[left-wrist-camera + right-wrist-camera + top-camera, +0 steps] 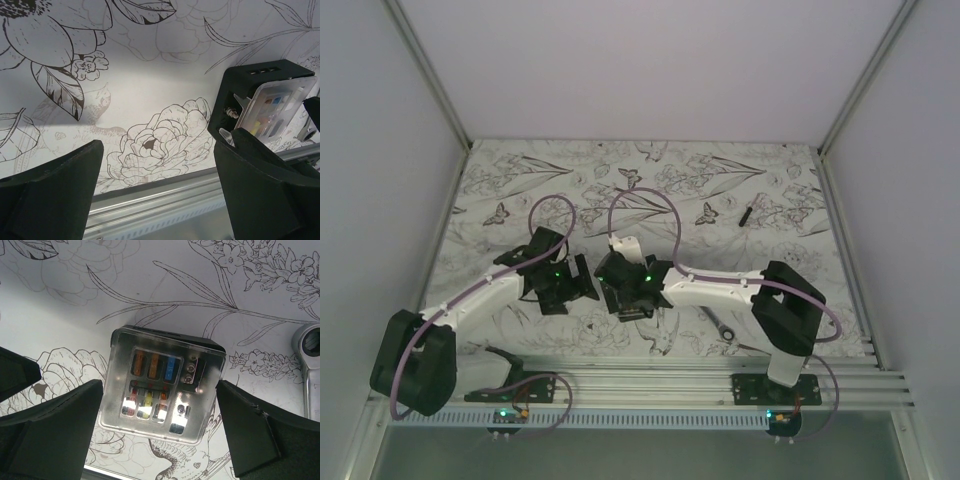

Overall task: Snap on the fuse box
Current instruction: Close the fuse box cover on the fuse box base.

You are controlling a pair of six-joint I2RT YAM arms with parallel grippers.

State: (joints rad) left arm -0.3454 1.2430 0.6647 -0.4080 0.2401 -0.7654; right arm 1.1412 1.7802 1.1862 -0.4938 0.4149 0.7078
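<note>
The fuse box [162,385] is a small black square box under a clear lid, with orange, blue and yellow fuses showing through. It lies on the flower-print mat between the spread fingers of my right gripper [159,392], which grips the clear lid by its two sides. In the top view the right gripper [632,292] hangs over the box and hides most of it. My left gripper [565,288] is just to the left, open and empty. In the left wrist view the fuse box [265,95] sits past the right finger [260,185], outside the left gripper [159,155].
A silver wrench [723,328] lies right of the box, its ring end [311,347] at the right wrist view's edge. A thin black stick [745,213] rests far back on the right. The aluminium rail [175,195] runs along the mat's near edge.
</note>
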